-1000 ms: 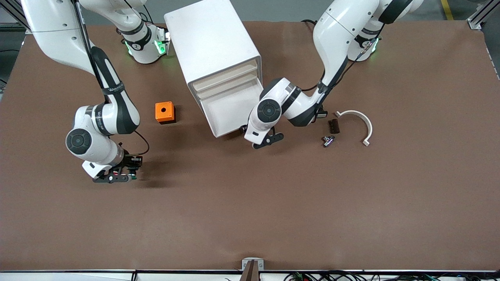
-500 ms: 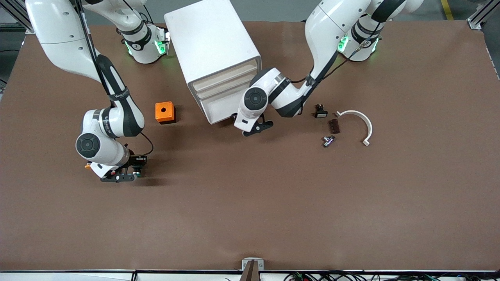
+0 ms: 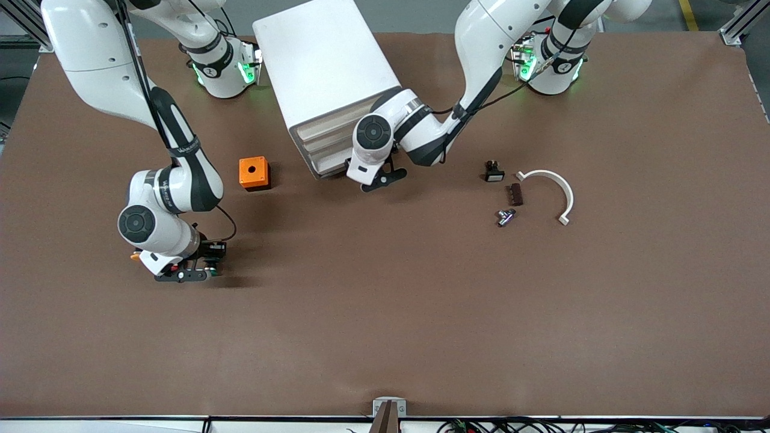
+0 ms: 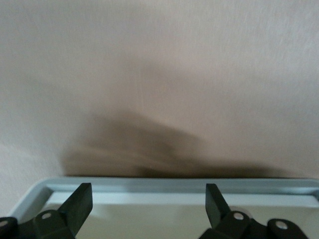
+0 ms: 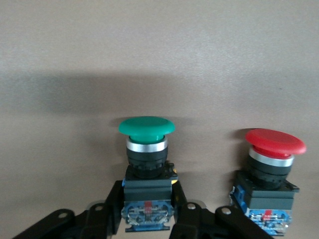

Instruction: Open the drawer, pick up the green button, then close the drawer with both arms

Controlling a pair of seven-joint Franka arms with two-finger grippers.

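Note:
My right gripper point(image 3: 191, 272) is low over the table toward the right arm's end and is shut on the green-capped button point(image 5: 146, 150), its fingers point(image 5: 107, 209) clamping the black-and-blue body. In the front view the button is mostly hidden under the hand. A red-capped button point(image 5: 272, 169) sits right beside it. My left gripper point(image 3: 378, 179) is open against the front of the white cabinet's point(image 3: 325, 66) bottom drawer point(image 3: 329, 163), which is pushed almost flush. In the left wrist view the open fingers point(image 4: 79, 204) straddle the drawer's pale rim point(image 4: 174, 185).
An orange box point(image 3: 254, 173) stands between the right arm and the cabinet. Toward the left arm's end lie a small black part point(image 3: 493, 172), a brown block point(image 3: 514, 193), a metal piece point(image 3: 505, 216) and a white curved piece point(image 3: 568, 191).
My left gripper has moved toward the cabinet, pushing the drawer from well open to almost shut. My right gripper, still holding the green button, shifted slightly and then stayed.

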